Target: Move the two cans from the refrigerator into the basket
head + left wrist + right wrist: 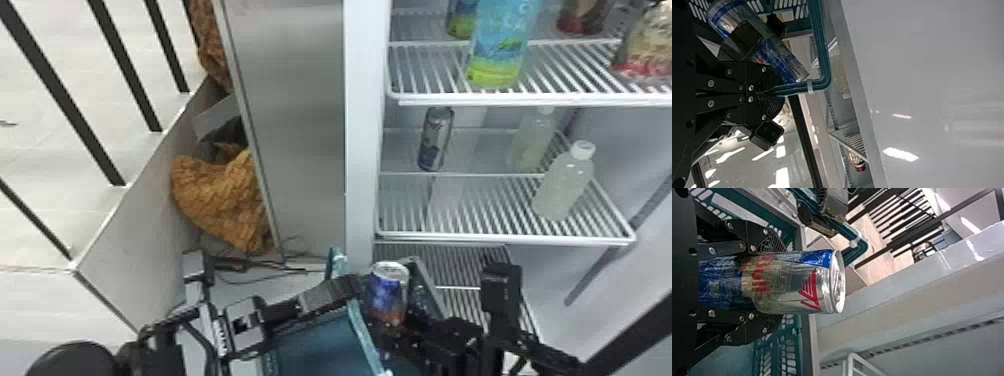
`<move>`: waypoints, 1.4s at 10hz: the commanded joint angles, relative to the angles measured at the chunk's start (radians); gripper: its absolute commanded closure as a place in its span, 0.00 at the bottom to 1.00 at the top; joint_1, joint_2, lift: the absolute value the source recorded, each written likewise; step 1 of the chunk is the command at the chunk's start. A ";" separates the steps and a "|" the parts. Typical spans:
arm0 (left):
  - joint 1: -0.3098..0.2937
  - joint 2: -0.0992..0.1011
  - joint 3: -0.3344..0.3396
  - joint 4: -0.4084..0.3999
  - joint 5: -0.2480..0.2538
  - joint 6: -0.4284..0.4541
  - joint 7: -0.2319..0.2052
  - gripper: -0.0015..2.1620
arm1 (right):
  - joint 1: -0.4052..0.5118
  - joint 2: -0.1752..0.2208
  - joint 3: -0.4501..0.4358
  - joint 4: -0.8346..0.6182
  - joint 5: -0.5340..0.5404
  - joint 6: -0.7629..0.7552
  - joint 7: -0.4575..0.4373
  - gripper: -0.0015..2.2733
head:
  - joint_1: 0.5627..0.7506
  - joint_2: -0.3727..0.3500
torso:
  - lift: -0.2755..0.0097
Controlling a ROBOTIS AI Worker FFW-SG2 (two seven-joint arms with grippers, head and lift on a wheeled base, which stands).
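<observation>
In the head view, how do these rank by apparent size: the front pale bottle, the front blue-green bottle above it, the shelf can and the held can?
1. Front blue-green bottle
2. Front pale bottle
3. Shelf can and held can: unsure; the held one is nearer and partly hidden.

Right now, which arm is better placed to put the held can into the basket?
Right, I'd judge. Its jaws are closed around the can, close to the basket. The left arm's jaws are shut on the basket's handle, so using that arm would probably mean letting go first.
</observation>
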 commanded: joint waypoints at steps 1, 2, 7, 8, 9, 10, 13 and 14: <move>-0.003 0.000 0.000 0.000 0.000 0.000 0.000 0.56 | -0.020 -0.003 0.020 0.031 -0.022 0.016 0.008 0.48 | 0.70 0.62 | 0.20; -0.003 0.000 0.000 0.000 0.000 0.000 0.000 0.56 | -0.030 -0.003 0.024 0.049 -0.038 0.023 0.016 0.39 | 0.70 0.63 | 0.20; -0.005 0.002 -0.002 0.000 0.000 0.000 0.001 0.56 | -0.025 0.000 -0.022 0.031 -0.020 -0.021 0.015 0.05 | 0.70 0.63 | 0.20; -0.005 0.002 -0.002 0.000 0.000 0.000 0.000 0.56 | -0.012 0.005 -0.050 0.009 -0.016 -0.060 0.005 0.05 | 0.70 0.61 | 0.20; -0.005 0.002 -0.002 0.000 0.000 0.000 0.000 0.56 | -0.003 0.012 -0.084 -0.010 -0.012 -0.087 -0.008 0.05 | 0.70 0.60 | 0.20; -0.003 0.002 -0.002 0.000 0.000 0.000 0.001 0.56 | 0.002 0.019 -0.114 -0.023 -0.010 -0.107 -0.016 0.05 | 0.70 0.57 | 0.20; 0.000 0.002 0.002 0.000 0.000 0.000 0.000 0.56 | 0.005 0.037 -0.166 -0.037 -0.012 -0.195 -0.054 0.05 | 0.70 0.49 | 0.20; 0.000 0.002 0.002 0.000 0.000 0.000 0.000 0.56 | 0.000 0.045 -0.182 -0.037 -0.012 -0.222 -0.074 0.05 | 0.70 0.46 | 0.20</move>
